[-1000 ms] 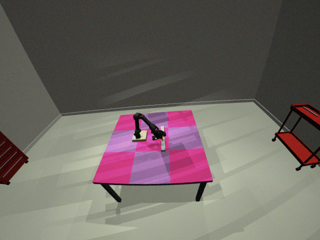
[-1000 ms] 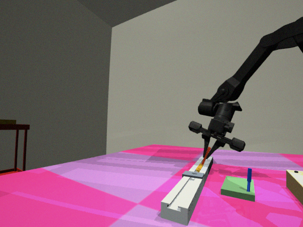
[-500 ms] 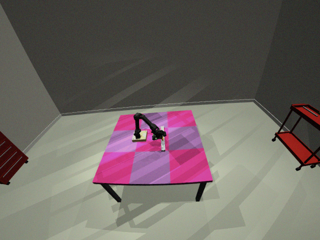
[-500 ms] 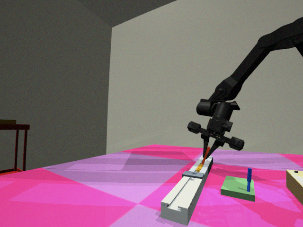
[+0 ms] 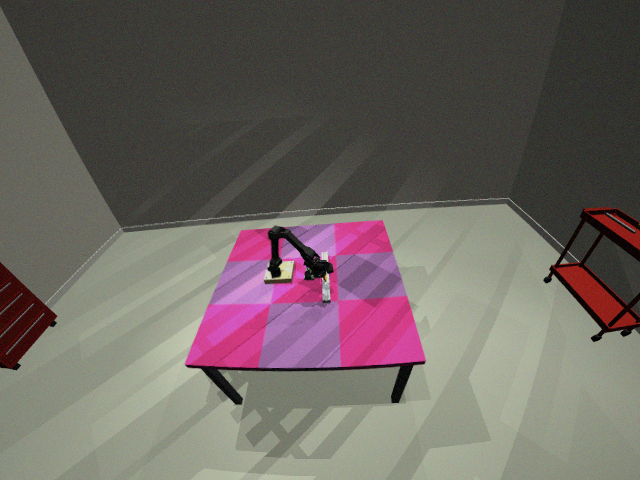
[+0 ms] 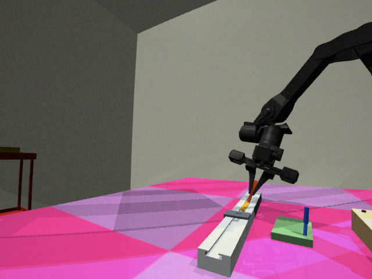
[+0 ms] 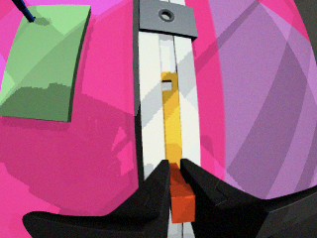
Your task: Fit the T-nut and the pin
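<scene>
Green tray (image 6: pixel 289 229) (image 7: pixel 47 64) holds the upright blue pin (image 6: pixel 306 220) (image 7: pixel 25 11); my pincer (image 5: pixel 324 273) (image 6: pixel 251 193) (image 7: pixel 173 166), nearly closed, grips the orange handle (image 6: pixel 252 190) (image 7: pixel 181 198), brass nut (image 6: pixel 244 206) (image 7: pixel 171 119) below its tips.

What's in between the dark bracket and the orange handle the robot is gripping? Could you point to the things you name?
In the wrist view, a long brass T-nut (image 6: pixel 244 206) (image 7: pixel 171 124) lies there along the white rail's slot, with a short bare stretch of slot before the bracket.

Pale metallic-looking rail (image 5: pixel 326 295) (image 6: pixel 224 240) (image 7: pixel 151 99), smooth; matt black plastic-looking arm (image 5: pixel 297 242) (image 6: pixel 306 75); wood-like base (image 5: pixel 279 279) (image 6: pixel 360 226).
</scene>
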Controlling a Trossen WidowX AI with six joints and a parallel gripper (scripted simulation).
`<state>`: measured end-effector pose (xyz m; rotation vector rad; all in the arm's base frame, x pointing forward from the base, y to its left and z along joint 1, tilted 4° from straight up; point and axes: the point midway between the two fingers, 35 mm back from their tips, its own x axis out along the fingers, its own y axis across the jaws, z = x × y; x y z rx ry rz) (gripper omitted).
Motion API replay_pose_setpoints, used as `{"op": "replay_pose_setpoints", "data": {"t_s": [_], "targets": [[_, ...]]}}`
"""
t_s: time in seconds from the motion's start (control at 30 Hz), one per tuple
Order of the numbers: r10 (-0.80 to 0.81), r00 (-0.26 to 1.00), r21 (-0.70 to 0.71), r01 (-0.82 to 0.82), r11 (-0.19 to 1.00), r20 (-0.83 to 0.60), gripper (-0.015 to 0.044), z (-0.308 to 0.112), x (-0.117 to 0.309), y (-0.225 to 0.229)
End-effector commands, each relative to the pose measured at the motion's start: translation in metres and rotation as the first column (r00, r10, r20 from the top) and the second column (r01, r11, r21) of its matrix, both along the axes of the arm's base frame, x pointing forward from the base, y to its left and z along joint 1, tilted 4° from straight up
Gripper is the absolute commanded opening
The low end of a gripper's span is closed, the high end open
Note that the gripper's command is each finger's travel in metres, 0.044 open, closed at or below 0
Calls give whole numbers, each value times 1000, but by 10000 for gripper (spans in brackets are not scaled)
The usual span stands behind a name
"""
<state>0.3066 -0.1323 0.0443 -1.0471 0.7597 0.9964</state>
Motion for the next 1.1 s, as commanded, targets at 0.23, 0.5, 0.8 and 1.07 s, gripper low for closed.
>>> {"op": "replay_pose_setpoints", "data": {"t_s": [0.23,0.5,0.8,1.07], "targets": [[-4,1000,2,4,1000,-19,-150,0,2,-1],[-3,999,6,3,1000,-34,-150,1,3,-2],[-1,999,11,1,1000,-51,-150,1,4,-2],[1,998,14,0,1000,-67,-150,1,5,-2]]}}
